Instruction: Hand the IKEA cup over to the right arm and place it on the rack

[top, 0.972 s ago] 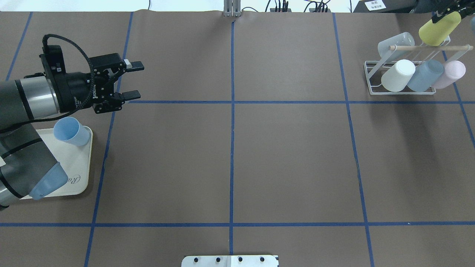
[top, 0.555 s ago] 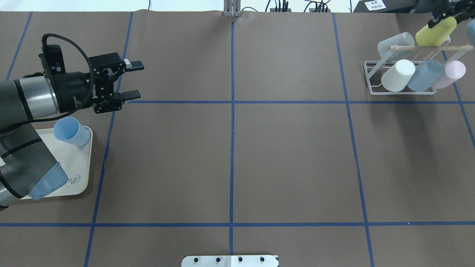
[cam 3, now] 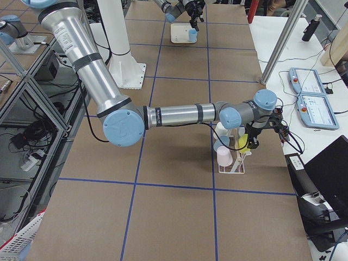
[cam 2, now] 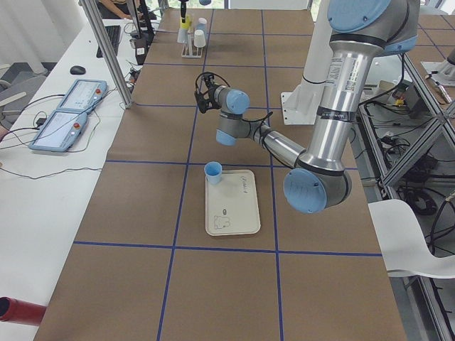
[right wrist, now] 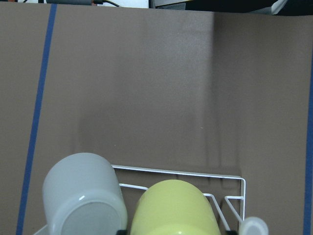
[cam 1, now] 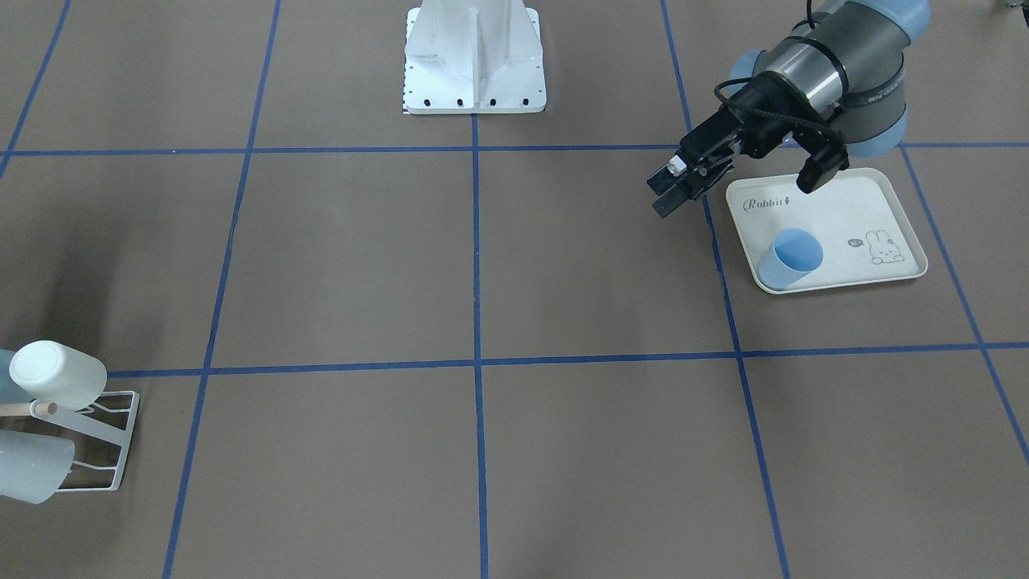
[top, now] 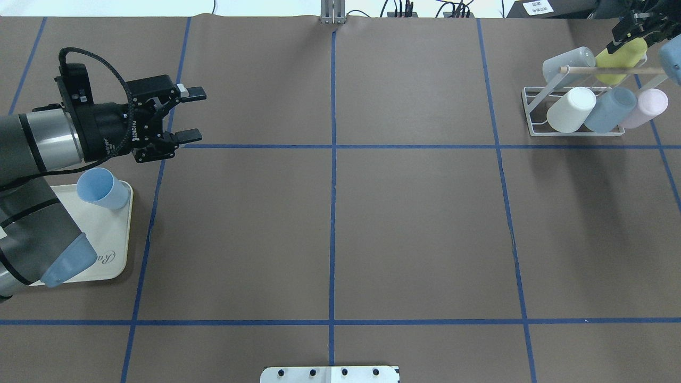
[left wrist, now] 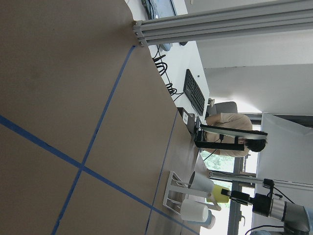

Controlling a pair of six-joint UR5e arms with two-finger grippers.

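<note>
Placement at the rack [top: 577, 134], which stands at 2 o'clock on the table [top: 415, 223]. The right gripper [top: 630, 38] is clenched on the yellow cup [top: 625, 54], held tilted over the rack's back row at 3 o'clock from a clear cup [top: 566, 61]. A white cup [top: 572, 109], a grey-blue cup [top: 609, 109] and a pink cup [top: 644, 106] fill the front row. The left gripper [top: 191, 115], at 10 o'clock, is spread wide and empty. At its 7 o'clock a blue cup [top: 104, 189] stands mouth-up on the cream tray [top: 106, 239].
</note>
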